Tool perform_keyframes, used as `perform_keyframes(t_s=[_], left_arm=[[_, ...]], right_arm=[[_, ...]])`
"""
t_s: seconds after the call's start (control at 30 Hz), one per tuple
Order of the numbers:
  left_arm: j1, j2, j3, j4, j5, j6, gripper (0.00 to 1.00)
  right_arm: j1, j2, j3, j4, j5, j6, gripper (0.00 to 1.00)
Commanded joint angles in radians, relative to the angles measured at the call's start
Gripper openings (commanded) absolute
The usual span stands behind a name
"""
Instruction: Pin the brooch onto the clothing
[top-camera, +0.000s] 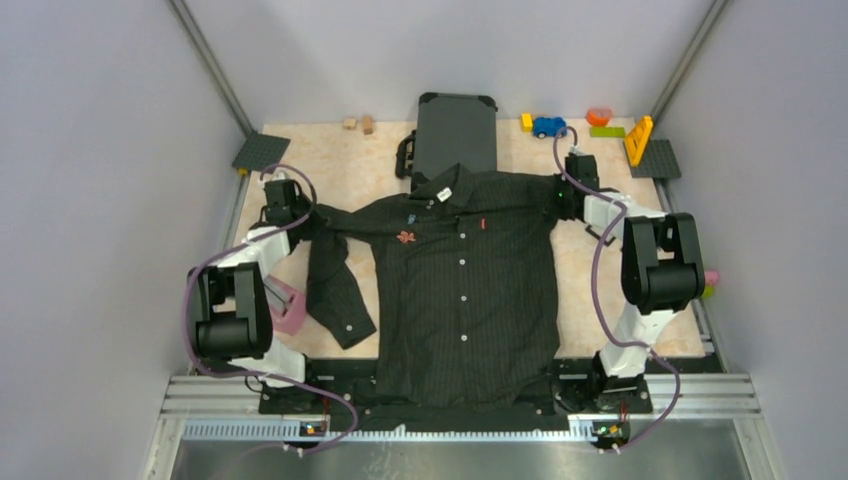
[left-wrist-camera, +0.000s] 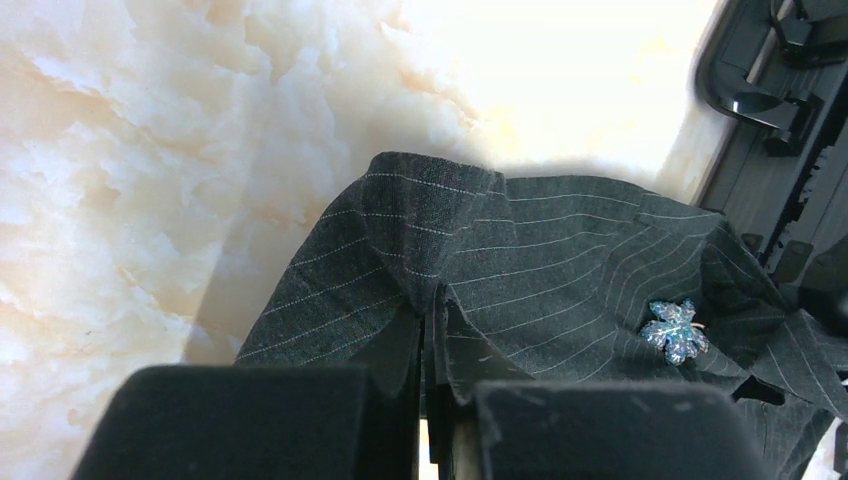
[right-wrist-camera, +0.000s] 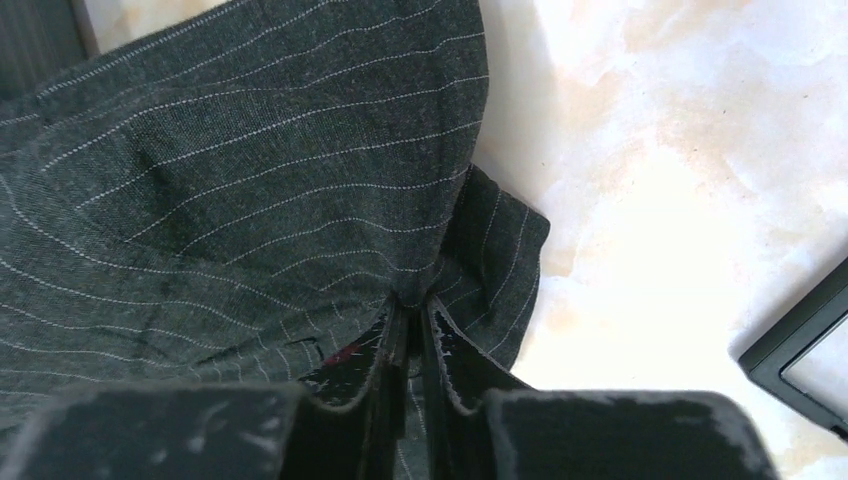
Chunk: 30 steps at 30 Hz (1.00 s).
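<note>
The black pinstriped shirt (top-camera: 465, 290) lies flat and face up, with its collar toward the back. A reddish leaf-shaped brooch (top-camera: 405, 237) sits on its chest, with a small blue speck (top-camera: 412, 213) just above it. The left wrist view shows a sparkly blue-silver leaf brooch (left-wrist-camera: 675, 332) lying on the fabric (left-wrist-camera: 540, 270). My left gripper (top-camera: 303, 218) is shut on a fold of the shirt's right sleeve (left-wrist-camera: 430, 320). My right gripper (top-camera: 556, 197) is shut on a fold at the left shoulder (right-wrist-camera: 410, 305). The pinched cloth bunches into a ridge at each gripper.
A dark grey suitcase (top-camera: 455, 130) stands just behind the collar and also shows in the left wrist view (left-wrist-camera: 770, 100). Toys lie at the back right: a blue car (top-camera: 549, 126) and a yellow piece (top-camera: 638, 140). Dark baseplates (top-camera: 260, 152) (top-camera: 656, 158) sit in both back corners. A pink object (top-camera: 290, 310) lies by the left arm.
</note>
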<state>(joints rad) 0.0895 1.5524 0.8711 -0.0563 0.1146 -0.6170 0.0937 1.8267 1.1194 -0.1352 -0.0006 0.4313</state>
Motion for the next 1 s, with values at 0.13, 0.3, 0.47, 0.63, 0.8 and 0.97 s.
perform_keyframes(t_s=[0.13,0.3,0.47,0.63,0.8,0.97], left_arm=[[-0.008,-0.104,0.006,0.021,0.077,0.086,0.51],[-0.082,-0.178,0.037,-0.051,0.029,0.133,0.87],[-0.175,-0.249,0.025,0.019,0.143,0.180,0.88],[-0.281,-0.150,0.094,0.081,0.299,0.170,0.88],[-0.317,-0.018,0.172,0.110,0.283,0.094,0.88],[-0.315,0.092,0.225,0.109,0.276,0.029,0.88]], right_arm=[[-0.019,-0.128,0.020,0.009,-0.156,-0.077,0.43],[0.035,-0.246,0.022,0.000,-0.202,-0.158,0.50],[0.182,-0.299,0.072,-0.017,-0.195,-0.308,0.52],[0.279,-0.228,0.190,-0.047,-0.190,-0.339,0.53],[0.342,-0.111,0.301,-0.079,-0.143,-0.308,0.53],[0.376,-0.025,0.379,-0.088,-0.122,-0.280,0.53]])
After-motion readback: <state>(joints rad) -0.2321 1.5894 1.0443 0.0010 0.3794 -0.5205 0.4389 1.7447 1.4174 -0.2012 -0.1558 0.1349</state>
